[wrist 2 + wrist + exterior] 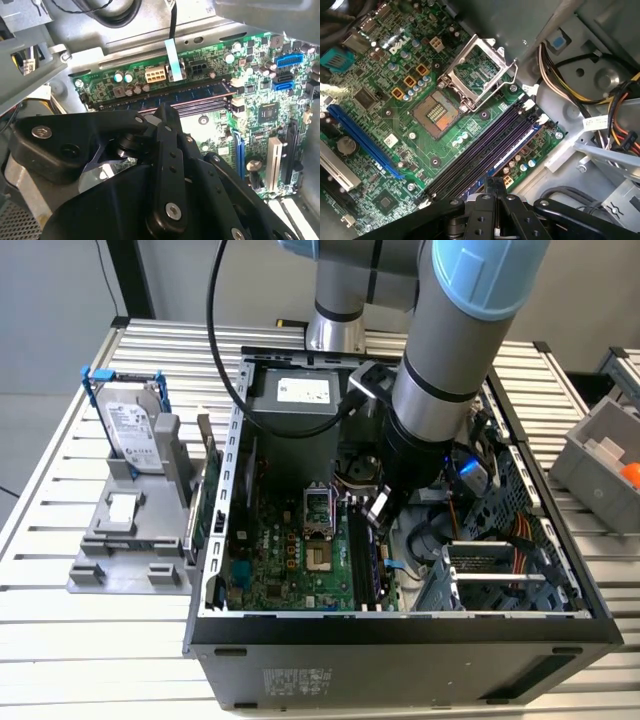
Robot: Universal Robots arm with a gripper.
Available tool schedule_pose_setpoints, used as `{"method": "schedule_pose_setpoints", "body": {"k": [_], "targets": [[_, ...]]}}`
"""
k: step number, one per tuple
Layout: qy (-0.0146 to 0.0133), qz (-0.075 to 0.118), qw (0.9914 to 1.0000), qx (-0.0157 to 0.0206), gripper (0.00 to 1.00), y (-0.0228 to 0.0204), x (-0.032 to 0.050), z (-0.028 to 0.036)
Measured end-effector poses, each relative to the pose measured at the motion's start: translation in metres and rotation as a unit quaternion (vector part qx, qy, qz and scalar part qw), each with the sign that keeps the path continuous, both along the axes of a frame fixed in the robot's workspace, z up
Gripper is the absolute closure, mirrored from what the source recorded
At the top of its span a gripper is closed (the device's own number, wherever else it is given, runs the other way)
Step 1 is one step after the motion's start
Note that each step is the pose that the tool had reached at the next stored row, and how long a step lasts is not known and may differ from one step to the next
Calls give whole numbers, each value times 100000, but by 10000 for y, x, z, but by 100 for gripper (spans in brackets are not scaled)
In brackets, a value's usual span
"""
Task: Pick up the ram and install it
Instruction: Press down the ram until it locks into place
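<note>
Tool (pixel 378 512) is down inside the open computer case (pixel 400 635), right over the memory slots (pixel 365 565) on the motherboard (pixel 280 560).

Ram (pixel 200 92) lies along the slots, in line with them, on the side of the slot bank nearest the board edge. In the first wrist view it shows as a bluish strip (pixel 512 150) beside the dark slots (pixel 475 150). It looks to be sitting in a slot. Can't confirm whether it's fully seated.

Tool tip (pixel 167 112) sits directly over the ram partway along the slots, at or very close to its top edge; same in the first wrist view (pixel 495 187).

Tool state: cannot tell whether it's clamped on the stick, just touching it, or let go. The tip hides the contact.

CPU socket (pixel 437 112) is just beside the slots, on the side away from the ram, retention frame (pixel 480 70) hinged up.

Hard drive (pixel 130 425) stands upright in a grey fixture (pixel 125 540) on the bench (pixel 60 620), well apart from the slots, outside the case.
</note>
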State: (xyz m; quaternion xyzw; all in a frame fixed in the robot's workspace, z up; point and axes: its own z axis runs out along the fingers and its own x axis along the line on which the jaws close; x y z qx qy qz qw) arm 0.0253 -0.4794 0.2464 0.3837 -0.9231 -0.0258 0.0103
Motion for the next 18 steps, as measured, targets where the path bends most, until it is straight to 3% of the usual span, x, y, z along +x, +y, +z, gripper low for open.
{"method": "schedule_pose_setpoints", "body": {"k": [5,10,18], "targets": [[-48,2165,99976,165,100,0,1,0],[-109,4519,99896,524,100,0,2,1],[-178,8685,99611,1509,100,0,5,0]]}}
